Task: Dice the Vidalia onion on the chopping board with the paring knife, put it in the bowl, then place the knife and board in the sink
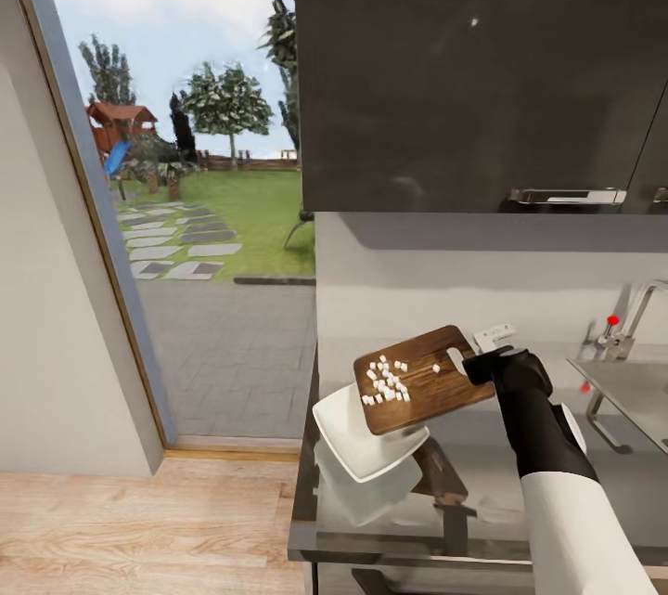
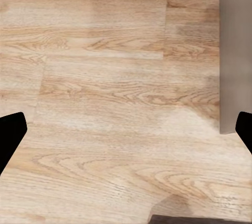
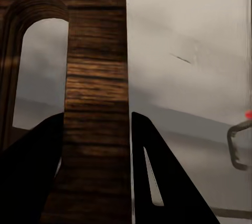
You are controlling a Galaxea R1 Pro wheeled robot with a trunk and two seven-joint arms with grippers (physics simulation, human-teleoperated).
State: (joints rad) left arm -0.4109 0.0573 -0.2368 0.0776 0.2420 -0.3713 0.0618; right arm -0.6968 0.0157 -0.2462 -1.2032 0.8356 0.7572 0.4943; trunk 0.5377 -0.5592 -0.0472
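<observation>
Our black-and-white arm

Our right arm (image 1: 557, 474) wears a glossy white shell toward the shoulder and matte black toward the wrist; the right gripper (image 3: 97, 171) has plain black, wedge-shaped fingers.

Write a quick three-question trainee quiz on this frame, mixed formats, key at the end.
1. True or false: the diced onion is already inside the bowl.
2. Which gripper grips the chopping board, and at which end?
A. right, at the handle-hole end
B. left, at the plain end
C. both, one at each end
3. Fill in: the left gripper hangs open above the wooden ____.

Key
1. False: the dice lie on the board, which is held lifted and tilted over the bowl.
2. A: the right gripper clamps the board's edge beside the slot.
3. floor.
</observation>
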